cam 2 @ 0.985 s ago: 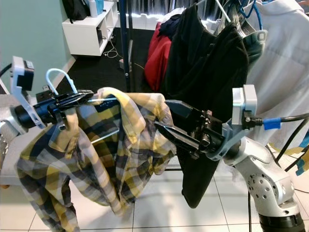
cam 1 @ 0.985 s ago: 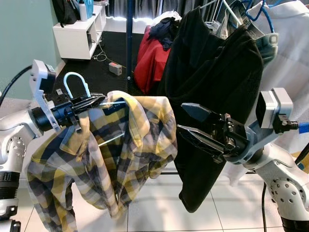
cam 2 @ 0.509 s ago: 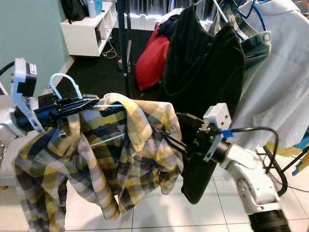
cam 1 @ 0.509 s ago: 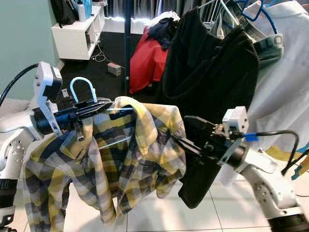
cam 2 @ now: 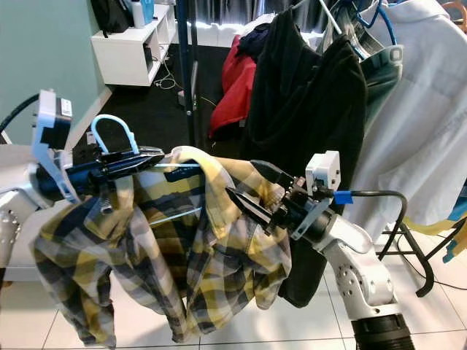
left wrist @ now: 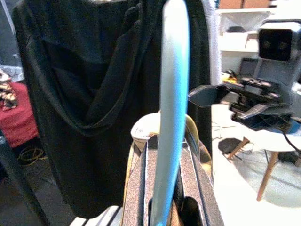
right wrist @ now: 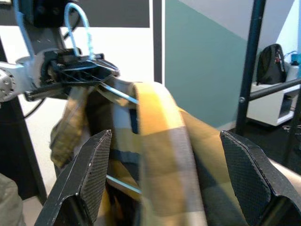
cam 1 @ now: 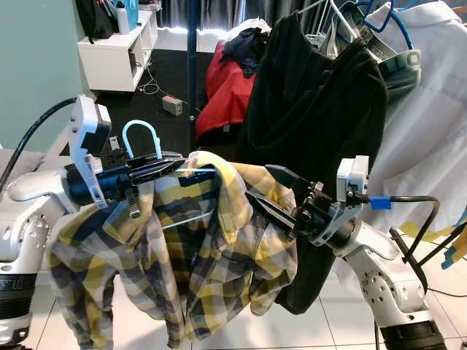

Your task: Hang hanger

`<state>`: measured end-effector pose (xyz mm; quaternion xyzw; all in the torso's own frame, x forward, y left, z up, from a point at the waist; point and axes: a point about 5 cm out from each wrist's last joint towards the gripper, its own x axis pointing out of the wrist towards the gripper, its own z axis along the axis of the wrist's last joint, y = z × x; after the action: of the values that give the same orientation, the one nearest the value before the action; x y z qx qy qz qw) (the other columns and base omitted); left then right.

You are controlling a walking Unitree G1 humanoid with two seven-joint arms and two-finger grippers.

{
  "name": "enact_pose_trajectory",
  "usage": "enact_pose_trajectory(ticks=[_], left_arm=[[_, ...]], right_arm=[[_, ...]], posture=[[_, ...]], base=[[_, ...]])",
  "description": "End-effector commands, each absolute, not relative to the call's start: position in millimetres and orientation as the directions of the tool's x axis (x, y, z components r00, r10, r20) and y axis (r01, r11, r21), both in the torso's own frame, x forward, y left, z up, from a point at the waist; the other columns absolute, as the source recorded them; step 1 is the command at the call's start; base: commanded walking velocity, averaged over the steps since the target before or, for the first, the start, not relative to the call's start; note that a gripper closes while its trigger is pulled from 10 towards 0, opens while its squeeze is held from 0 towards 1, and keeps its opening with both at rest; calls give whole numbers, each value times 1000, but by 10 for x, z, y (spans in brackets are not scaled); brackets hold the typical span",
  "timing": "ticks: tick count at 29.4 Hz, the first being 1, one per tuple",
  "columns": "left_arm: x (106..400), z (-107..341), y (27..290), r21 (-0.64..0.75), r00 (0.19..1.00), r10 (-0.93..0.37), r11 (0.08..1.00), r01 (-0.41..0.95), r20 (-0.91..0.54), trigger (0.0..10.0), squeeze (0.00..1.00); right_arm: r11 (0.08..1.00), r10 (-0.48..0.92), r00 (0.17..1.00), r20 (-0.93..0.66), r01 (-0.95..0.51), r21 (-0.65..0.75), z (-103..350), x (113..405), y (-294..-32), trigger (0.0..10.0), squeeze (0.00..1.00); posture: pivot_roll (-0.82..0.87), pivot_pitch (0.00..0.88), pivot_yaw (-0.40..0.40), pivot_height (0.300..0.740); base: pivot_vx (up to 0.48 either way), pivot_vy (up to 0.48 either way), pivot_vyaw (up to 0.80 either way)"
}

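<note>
Landmark: black garment (cam 1: pixel 314 117) hanging on rack. Plaid shirt (cam 1: pixel 190 270) hangs just left of it, right edge touching the black fabric; tiled floor (cam 1: pixel 241 332) open below.

Light blue hanger (cam 1: pixel 140 138), hook upright, carries the yellow-grey shirt. Left gripper (cam 1: pixel 157 169) fingers pressed together on the hanger. Right gripper (cam 1: pixel 266 191) fingers spread, straddling the shirt's shoulder beside the garment.

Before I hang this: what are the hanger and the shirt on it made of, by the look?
Hanger: likely light blue plastic-coated wire, judging by its thin, smooth, glossy hook. Plaid shirt: soft woven fabric, probably cotton or flannel, matte, draping in loose folds. The left hand grips the hanger.
</note>
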<state>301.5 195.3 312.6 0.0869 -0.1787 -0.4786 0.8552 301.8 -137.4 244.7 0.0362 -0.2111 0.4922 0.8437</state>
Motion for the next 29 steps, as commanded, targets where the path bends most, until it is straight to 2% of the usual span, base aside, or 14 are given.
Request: enact_pose_trajectory(ticks=[1,6,18,24,29], left_arm=[[2979,3194,1892,341,447,-861,508,791,244,10000,0],[3045,3172,1857,326,494,-837,547,771,236,10000,0],[3055,3248,1878,325,512,-818,574,752,262,10000,0],[2997,3274,1864,315,467,-842,536,784,271,10000,0],[2953,3263,1855,307,429,-867,492,815,252,10000,0]], right_arm=[[500,821,416,390,-855,-141,2424,3003,-1356,10000,0],[474,838,401,369,-871,-128,2336,2971,-1271,10000,0],[474,839,414,353,-874,-103,2240,2911,-1287,10000,0],[508,819,449,357,-856,-90,2207,2975,-1363,10000,0],[514,813,445,377,-852,-103,2259,3061,-1360,10000,0]], posture=[[3,178,-51,740],[7,179,-48,740],[8,182,-45,740],[12,180,-43,740],[16,180,-42,740]], base=[[0,0,0],[0,0,0],[0,0,0],[0,0,0],[0,0,0]])
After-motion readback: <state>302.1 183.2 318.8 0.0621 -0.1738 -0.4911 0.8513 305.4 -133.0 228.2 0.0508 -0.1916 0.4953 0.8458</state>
